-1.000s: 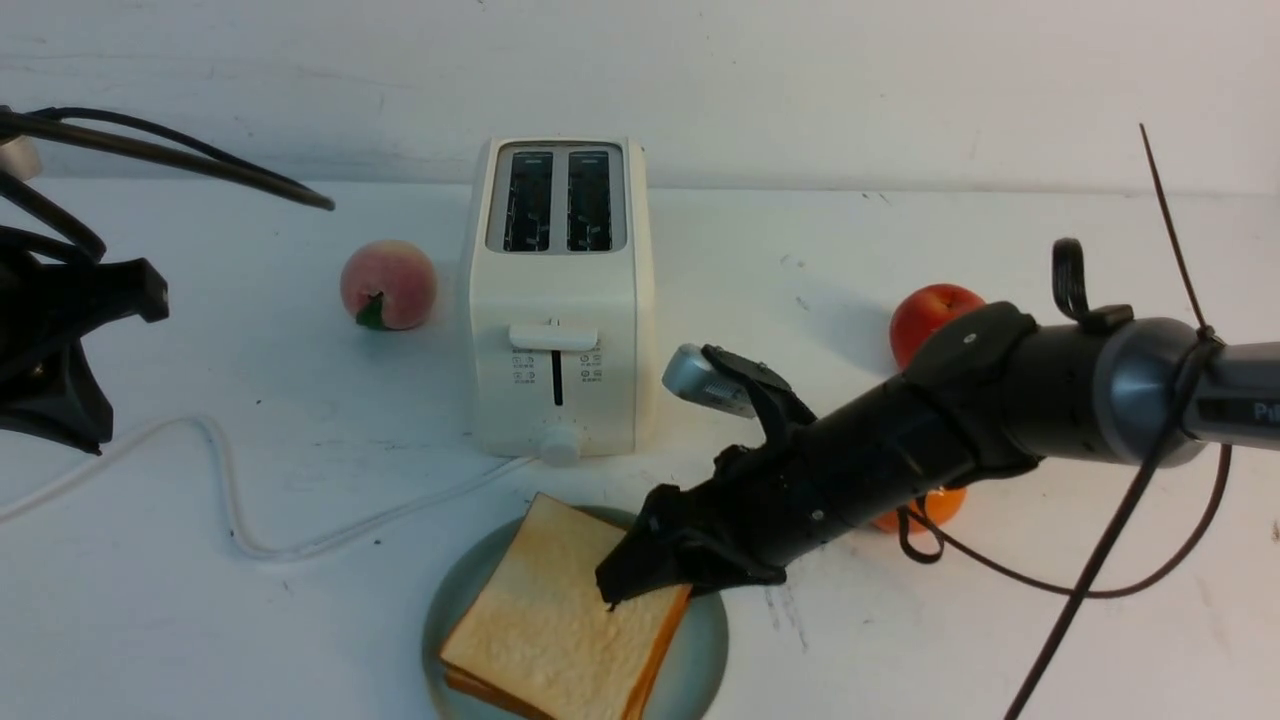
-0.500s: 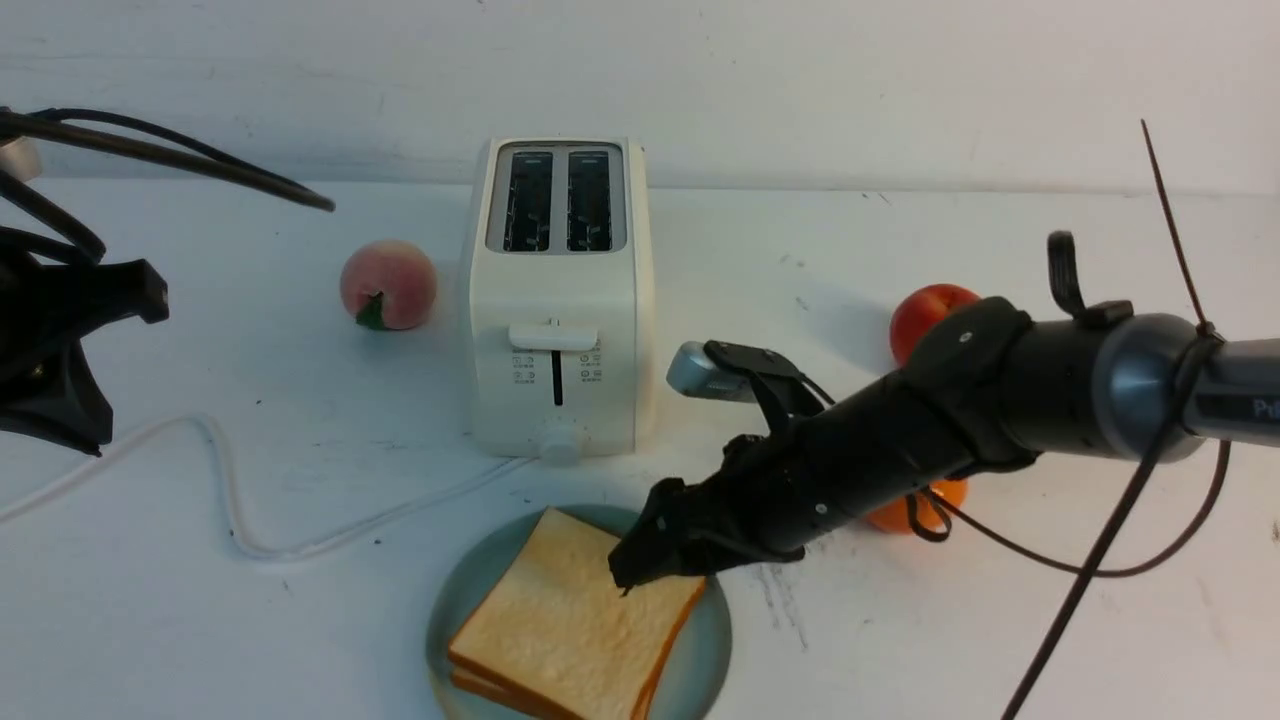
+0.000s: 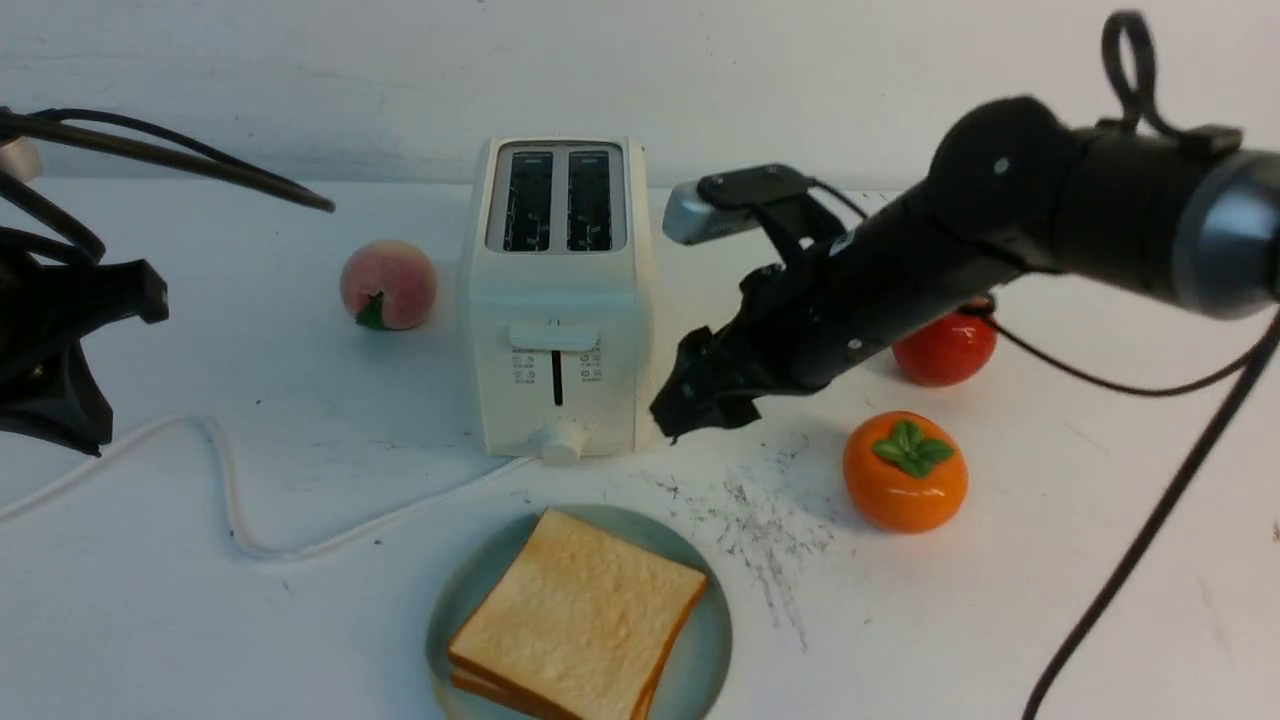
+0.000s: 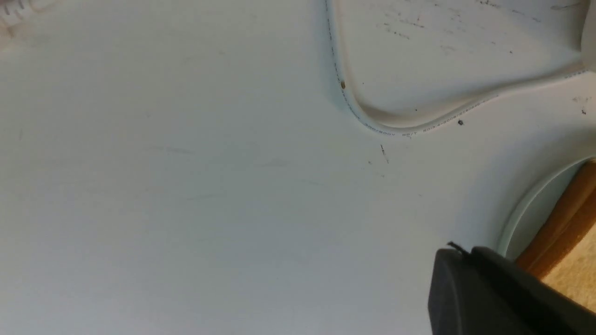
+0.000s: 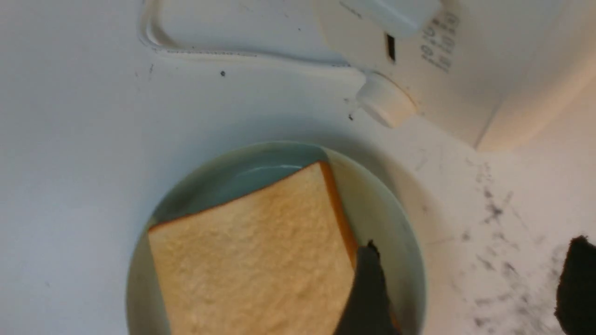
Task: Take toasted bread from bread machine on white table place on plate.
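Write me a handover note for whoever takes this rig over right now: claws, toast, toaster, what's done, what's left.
Left claw: shut, holding nothing, off to the left over the table.
Right claw: open and empty, raised beside the toaster, clear of the bread.
Toast: two slices stacked slightly askew on the plate, in front of the toaster.
Toaster: both slots empty, lever up.
Done: both slices are on the plate.
Left: no bread left to move; probably just park the right arm, keeping it off the toaster.
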`<move>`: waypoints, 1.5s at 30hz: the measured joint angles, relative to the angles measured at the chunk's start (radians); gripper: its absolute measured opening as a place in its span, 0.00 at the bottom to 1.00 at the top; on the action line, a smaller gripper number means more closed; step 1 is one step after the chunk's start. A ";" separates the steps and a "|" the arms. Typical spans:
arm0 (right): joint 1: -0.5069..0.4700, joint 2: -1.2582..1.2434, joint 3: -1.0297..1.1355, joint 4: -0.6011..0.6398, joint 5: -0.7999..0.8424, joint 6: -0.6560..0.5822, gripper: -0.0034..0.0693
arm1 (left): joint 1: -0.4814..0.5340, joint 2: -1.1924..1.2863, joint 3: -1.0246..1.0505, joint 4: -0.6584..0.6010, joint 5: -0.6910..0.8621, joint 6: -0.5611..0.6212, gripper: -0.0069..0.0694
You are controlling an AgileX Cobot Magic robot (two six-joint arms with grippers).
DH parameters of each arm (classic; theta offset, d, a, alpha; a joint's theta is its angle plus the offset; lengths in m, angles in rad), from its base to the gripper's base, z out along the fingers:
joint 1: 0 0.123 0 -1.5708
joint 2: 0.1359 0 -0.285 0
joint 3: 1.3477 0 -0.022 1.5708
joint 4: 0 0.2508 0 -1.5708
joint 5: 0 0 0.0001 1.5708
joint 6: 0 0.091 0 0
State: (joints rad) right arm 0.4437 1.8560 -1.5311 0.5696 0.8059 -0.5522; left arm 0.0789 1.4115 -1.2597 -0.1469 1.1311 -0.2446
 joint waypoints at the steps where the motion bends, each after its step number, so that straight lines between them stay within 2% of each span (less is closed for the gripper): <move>1: 0.000 -0.029 -0.023 -0.102 0.058 0.106 0.64 | 0.000 0.000 0.000 -0.001 0.000 0.000 0.10; 3: 0.000 -0.083 -0.050 -0.291 0.157 0.256 0.46 | 0.000 0.000 0.000 -0.005 0.000 0.000 0.10; 5: 0.000 -0.115 -0.055 -0.403 0.223 0.342 0.33 | 0.000 0.000 0.000 -0.008 0.000 0.000 0.10; 6: 0.000 -0.147 -0.056 -0.510 0.297 0.416 0.19 | 0.000 0.000 0.000 -0.010 0.000 0.000 0.10; 7: 0.000 -0.152 -0.056 -0.525 0.318 0.436 0.16 | 0.000 0.000 0.000 -0.011 0.000 0.000 0.10; 9: 0.000 -0.211 -0.055 -0.675 0.409 0.534 0.04 | 0.000 0.000 0.000 -0.021 0.000 0.000 0.09; 12: 0.000 -0.301 -0.031 -0.742 0.421 0.592 0.02 | 0.000 0.000 0.000 -0.041 0.000 0.000 0.09; 15: 0.000 -0.436 0.033 -0.746 0.423 0.643 0.02 | 0.000 0.000 0.000 -0.061 0.000 0.000 0.09; 19: 0.000 -0.653 0.180 -0.747 0.427 0.737 0.02 | 0.000 0.000 0.000 -0.073 0.000 0.000 0.09; 20: 0.000 -0.763 0.262 -0.747 0.410 0.792 0.02 | 0.000 0.000 0.000 -0.075 0.000 0.000 0.09; 22: 0.000 -0.905 0.406 -0.750 0.295 0.885 0.03 | 0.000 0.000 0.000 -0.075 0.000 0.000 0.09; 23: 0.000 -0.905 0.422 -0.752 0.279 0.893 0.03 | 0.000 0.000 0.000 -0.075 0.000 0.000 0.09; 27: 0.000 -1.200 0.820 -0.816 -0.145 1.069 0.03 | 0.000 0.000 0.000 -0.075 0.000 0.000 0.09; 29: 0.000 -1.299 0.992 -0.904 -0.344 1.162 0.03 | 0.000 0.000 0.000 -0.075 0.000 0.003 0.10; 30: 0.000 -1.328 1.047 -0.944 -0.392 1.195 0.03 | 0.000 0.000 0.000 -0.075 0.000 0.005 0.10; 32: 0.000 -1.373 1.136 -1.038 -0.489 1.347 0.04 | 0.000 0.000 0.000 -0.075 0.000 0.024 0.10; 33: 0.000 -1.373 1.136 -1.038 -0.489 1.347 0.04 | 0.000 0.000 0.000 -0.075 0.000 0.026 0.10; 35: 0.000 -1.371 1.165 -1.166 -0.498 1.462 0.04 | 0.000 0.000 0.000 -0.075 0.000 0.044 0.10; 37: 0.000 -1.362 1.167 -1.276 -0.503 1.475 0.04 | 0.000 0.000 0.000 -0.075 0.000 0.049 0.10; 38: 0.000 -1.361 1.167 -1.287 -0.503 1.473 0.04 | 0.000 0.000 0.000 -0.075 0.000 0.050 0.11; 39: 0.005 -1.361 1.168 -1.353 -0.528 1.437 0.04 | 0.000 0.000 0.000 -0.075 0.001 0.051 0.11; 41: 0.024 -1.361 1.168 -1.377 -0.558 1.397 0.04 | 0.000 0.000 0.000 -0.075 0.004 0.052 0.11; 43: 0.045 -1.361 1.170 -1.349 -0.569 1.387 0.04 | 0.000 0.000 0.000 -0.075 0.006 0.052 0.11; 45: 0.117 -1.361 1.177 -1.209 -0.575 1.379 0.04 | 0.000 0.000 0.000 -0.075 0.016 0.052 0.11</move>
State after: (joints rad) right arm 0.5611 0.4952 -0.3538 -0.6397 0.2306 0.8266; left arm 0.0789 1.4115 -1.2597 -0.2223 1.1472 -0.1930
